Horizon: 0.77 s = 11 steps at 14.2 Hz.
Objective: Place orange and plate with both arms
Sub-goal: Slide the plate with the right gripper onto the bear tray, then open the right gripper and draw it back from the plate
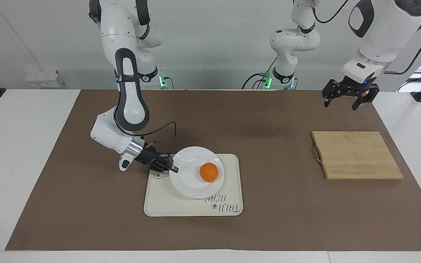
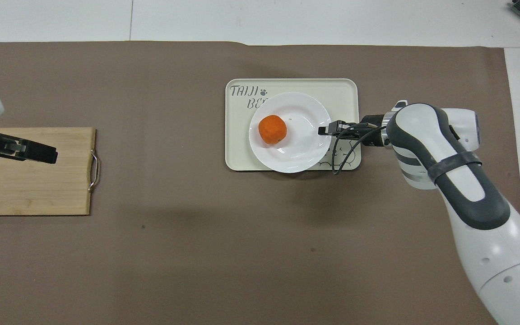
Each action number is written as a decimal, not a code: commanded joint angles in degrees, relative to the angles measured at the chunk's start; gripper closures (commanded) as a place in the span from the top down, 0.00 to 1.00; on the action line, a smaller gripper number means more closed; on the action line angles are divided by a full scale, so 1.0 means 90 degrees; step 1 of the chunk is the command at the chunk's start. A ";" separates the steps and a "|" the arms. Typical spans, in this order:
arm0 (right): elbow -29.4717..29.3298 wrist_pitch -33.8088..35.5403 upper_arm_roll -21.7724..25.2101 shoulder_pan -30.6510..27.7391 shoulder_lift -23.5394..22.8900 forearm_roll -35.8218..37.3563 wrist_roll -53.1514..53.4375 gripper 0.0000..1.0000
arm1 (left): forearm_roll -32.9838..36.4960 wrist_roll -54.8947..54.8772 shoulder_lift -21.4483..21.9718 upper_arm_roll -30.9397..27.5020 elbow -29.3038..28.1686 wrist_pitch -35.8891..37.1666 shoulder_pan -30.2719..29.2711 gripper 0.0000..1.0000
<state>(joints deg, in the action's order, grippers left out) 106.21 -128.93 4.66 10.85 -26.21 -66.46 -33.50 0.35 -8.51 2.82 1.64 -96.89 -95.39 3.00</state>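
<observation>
The right gripper is pinching the plate by the rim at the edge turned toward the right arm's end of the table, its fingertips closed tight on that rim, while the right arm is reaching down from its base; the plate is lying over the tray, the cream one with the bear drawing and lettering, covering the part of it nearer to the robots, and from these views it is hard to tell whether the plate is resting flat or is being held a little above the tray; the orange is sitting on the plate, a little off its middle toward the left arm's end; the step in hand, as I am judging it, is setting the loaded plate down on the tray, and the task is looking close to done; the next move is calling for a gentle lowering until the plate is bearing fully on the tray, then a release of the rim and a level withdrawal, so that the orange is not rolling off; the cutting board is lying bare toward the left arm's end; the left gripper is waiting above the brown mat, its fingers spread wide and holding nothing.
</observation>
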 commanded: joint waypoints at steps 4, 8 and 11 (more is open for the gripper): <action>-0.0053 -0.0409 -0.0020 0.0034 -0.0066 0.0010 -0.0135 0.42 | -0.0088 -0.0109 -0.0109 0.0062 0.0365 0.0131 -0.0148 1.00; -0.0316 -0.0498 -0.0001 -0.0004 -0.0106 0.0566 -0.0115 0.94 | -0.0068 -0.0128 -0.0099 0.0052 0.0307 0.0004 -0.0158 1.00; -0.0376 -0.0508 0.0058 -0.0082 0.0001 0.1319 -0.0047 1.00 | -0.0068 -0.0138 -0.0089 0.0062 0.0307 0.0120 -0.0158 1.00</action>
<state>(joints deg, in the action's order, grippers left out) 103.75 -133.22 5.12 10.84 -26.27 -58.02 -33.57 0.35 -8.57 2.63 1.66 -95.26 -95.31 2.56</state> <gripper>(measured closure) 0.203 0.000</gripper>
